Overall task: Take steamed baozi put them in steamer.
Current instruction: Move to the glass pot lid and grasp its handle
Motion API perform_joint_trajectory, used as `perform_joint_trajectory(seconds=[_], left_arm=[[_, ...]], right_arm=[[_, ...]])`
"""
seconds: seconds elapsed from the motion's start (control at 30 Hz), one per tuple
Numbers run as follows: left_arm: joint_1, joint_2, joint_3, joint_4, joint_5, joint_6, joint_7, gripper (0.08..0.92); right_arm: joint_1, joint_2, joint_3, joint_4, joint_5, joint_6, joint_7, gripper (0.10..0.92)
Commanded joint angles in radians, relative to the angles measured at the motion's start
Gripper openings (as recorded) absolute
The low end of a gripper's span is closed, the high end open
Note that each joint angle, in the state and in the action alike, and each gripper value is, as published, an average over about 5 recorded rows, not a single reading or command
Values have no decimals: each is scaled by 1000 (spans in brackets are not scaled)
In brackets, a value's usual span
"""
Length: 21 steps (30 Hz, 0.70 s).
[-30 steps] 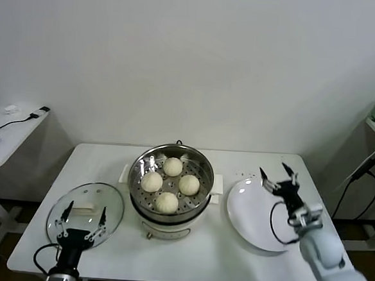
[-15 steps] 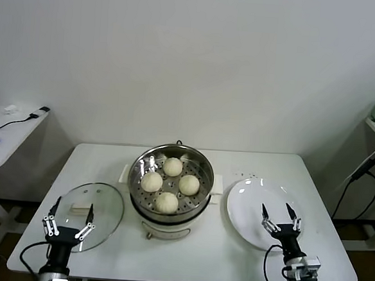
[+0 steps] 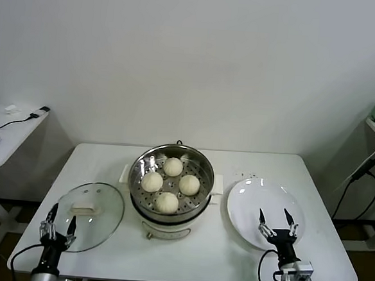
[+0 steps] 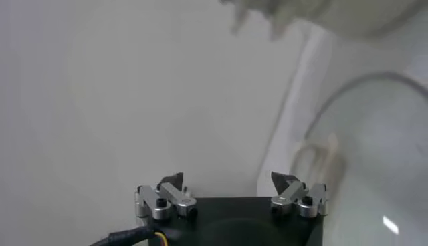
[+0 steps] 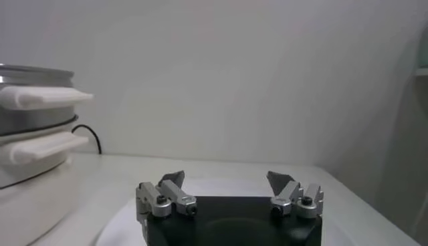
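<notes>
All four steamed baozi [image 3: 169, 183] sat in the steamer [image 3: 170, 189] at the table's middle. My right gripper [image 3: 276, 224] hung over the near edge of the plate [image 3: 260, 210], fingers spread and empty; my left gripper [image 3: 58, 225] hung by the glass lid [image 3: 87, 215], fingers apart too. Best finish, I judged — draw both arms clear without brushing plate or lid.
</notes>
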Motion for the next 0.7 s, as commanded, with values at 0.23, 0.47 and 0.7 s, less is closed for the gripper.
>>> perform_joint_trajectory(seconds=[0.23,0.47,0.7], left_arm=[[-87,39,16,164,226,121,-51,823],[-146,18,40,203,275,123,-54,823],[-193,13,56,235,296,121,-54,823]], right_arm=[[-10,22,14,16,-42,-21,30,823],[-16,22,18,25,-45,-28,34,823],[-13,30,14,21,-53,-30,34,823]])
